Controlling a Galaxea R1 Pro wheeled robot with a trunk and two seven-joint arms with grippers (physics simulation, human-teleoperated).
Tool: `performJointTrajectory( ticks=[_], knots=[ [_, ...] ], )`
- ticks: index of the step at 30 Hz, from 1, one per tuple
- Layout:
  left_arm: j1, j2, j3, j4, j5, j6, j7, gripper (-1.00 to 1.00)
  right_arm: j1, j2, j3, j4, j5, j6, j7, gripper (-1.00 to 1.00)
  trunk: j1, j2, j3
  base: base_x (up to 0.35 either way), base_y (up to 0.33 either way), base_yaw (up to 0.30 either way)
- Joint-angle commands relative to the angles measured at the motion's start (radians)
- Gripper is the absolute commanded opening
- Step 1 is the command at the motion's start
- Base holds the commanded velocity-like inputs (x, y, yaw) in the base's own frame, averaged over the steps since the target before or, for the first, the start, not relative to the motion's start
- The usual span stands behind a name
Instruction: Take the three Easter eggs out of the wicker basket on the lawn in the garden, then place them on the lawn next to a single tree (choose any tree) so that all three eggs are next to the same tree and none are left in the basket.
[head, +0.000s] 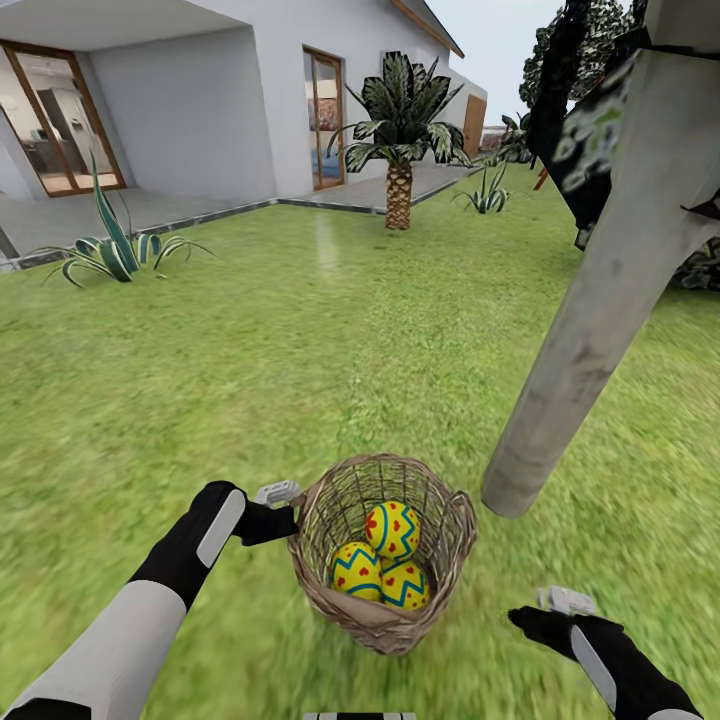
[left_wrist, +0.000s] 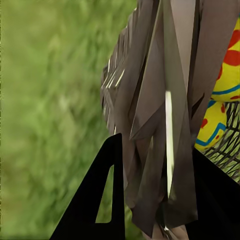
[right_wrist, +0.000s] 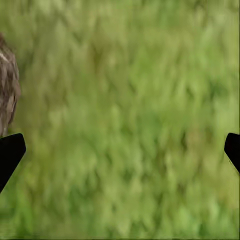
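All three Easter eggs (head: 385, 565) sit piled inside the wicker basket (head: 340, 590), just beside the tree (head: 600, 290) on the lawn (head: 250, 350). Left gripper (head: 290, 508) clamps the basket's rim; right gripper (head: 545, 608) hangs spread wide over grass, holding nothing.

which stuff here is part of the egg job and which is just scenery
Job things:
- three eggs in the basket
- grey tree trunk beside it
- lawn
- left hand at the basket rim, right hand off it

Just scenery:
- palm
- spiky plant
- house
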Motion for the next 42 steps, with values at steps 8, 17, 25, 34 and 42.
performJointTrajectory(
  ticks=[8, 17, 25, 34, 42],
  knots=[
    [-0.001, -0.001, -0.004, -0.007, 0.026, 0.000, 0.006, -1.00, 0.000, -0.264, -0.031, 0.054, -0.008, 0.008, 0.872, 1.00, 0.004, -0.007, -0.004, 0.000, 0.000, 0.000],
    [-0.001, -0.001, -0.004, -0.009, 0.026, 0.000, 0.006, -1.00, 0.000, -0.294, -0.032, 0.054, -0.008, 0.012, 0.943, 1.00, 0.038, -0.070, -0.032, 0.000, 0.000, 0.000],
    [-0.001, -0.002, -0.004, -0.005, 0.026, 0.000, 0.006, -1.00, 0.000, -0.293, -0.032, 0.054, -0.008, 0.012, 0.943, 1.00, 0.038, -0.070, -0.032, 0.000, 0.000, 0.000],
    [-0.001, -0.002, -0.004, -0.003, 0.026, 0.000, 0.006, -1.00, 0.000, -0.293, -0.032, 0.054, -0.008, 0.012, 0.943, 1.00, 0.042, -0.077, -0.035, 0.000, 0.000, 0.000],
    [-0.001, 0.000, -0.004, -0.003, 0.026, 0.000, 0.006, 1.00, 0.000, -0.293, -0.032, 0.054, -0.008, 0.011, 0.943, 1.00, 0.042, -0.077, -0.035, 0.000, 0.000, 0.000]
  ],
)
